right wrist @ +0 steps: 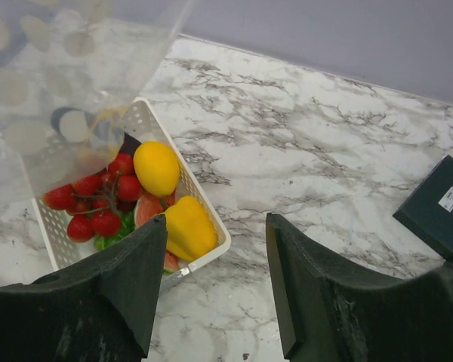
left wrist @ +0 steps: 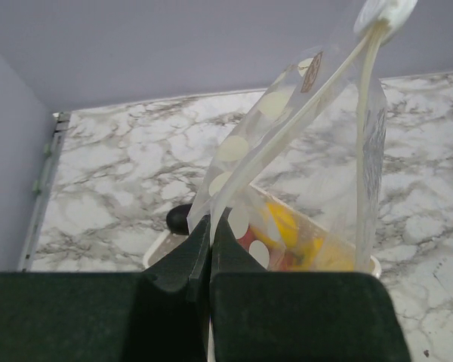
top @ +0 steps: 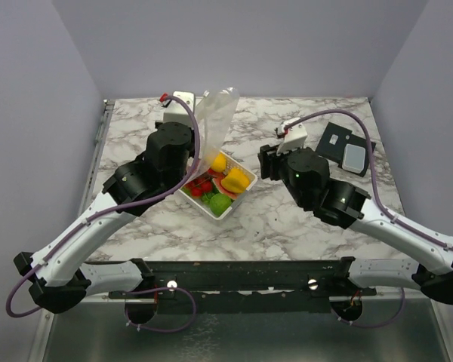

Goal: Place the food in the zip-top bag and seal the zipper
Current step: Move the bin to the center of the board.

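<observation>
Clear dotted zip-top bag (top: 215,113) upright, pinched by left tool (left wrist: 210,224), right tool (right wrist: 215,230) spread

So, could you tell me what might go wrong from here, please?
1. The left gripper pinches the bag by one edge only; its mouth gapes but could fall shut, so food may not go in.
2. The bag is held close over the basket, so the open right gripper could snag it.
3. The food lies packed close; gripping one piece may nudge others.
</observation>
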You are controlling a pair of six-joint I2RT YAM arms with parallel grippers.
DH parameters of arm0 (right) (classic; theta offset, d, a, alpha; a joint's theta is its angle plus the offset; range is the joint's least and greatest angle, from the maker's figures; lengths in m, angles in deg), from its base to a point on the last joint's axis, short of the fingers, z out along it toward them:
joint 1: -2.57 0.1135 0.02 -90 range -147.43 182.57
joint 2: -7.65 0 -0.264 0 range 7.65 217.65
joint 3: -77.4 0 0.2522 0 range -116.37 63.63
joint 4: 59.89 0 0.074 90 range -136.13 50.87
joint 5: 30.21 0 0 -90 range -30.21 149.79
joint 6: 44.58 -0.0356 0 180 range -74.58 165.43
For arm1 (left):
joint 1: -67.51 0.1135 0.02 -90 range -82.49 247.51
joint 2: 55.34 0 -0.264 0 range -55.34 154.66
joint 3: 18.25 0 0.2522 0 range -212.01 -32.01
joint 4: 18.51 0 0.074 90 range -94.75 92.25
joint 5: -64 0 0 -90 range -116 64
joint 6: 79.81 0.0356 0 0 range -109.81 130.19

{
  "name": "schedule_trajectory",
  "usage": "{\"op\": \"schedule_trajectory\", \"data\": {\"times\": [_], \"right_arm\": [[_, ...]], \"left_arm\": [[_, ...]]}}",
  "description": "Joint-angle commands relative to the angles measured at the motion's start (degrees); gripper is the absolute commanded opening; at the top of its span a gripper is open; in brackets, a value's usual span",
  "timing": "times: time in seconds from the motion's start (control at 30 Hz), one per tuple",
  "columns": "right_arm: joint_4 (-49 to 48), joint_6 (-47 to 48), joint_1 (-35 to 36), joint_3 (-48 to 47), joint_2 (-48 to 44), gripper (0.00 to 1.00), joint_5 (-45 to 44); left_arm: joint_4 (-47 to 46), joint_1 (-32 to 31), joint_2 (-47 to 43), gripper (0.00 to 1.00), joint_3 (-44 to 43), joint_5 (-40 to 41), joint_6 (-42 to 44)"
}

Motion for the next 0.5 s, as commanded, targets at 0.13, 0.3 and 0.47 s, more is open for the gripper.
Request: {"op": "schedule_trajectory", "data": {"times": [0.13,0.3,0.47], "right_arm": [[8.83,-2.36,0.11,-8.49,11.16,0.63,-0.81],[11.99,-2.98,-3.11,-13.0,17.76,0.63,6.15],[16.12,-1.92,-6.22,-18.85,24.52,0.63,13.49]], "left_arm": [[1.34,0.14,-3.68,0.0,2.22,15.53,5.01],[2.5,0.14,-5.07,0.0,3.42,21.39,4.3],[5.87,0.08,-5.75,0.0,3.65,26.35,2.32]]}}
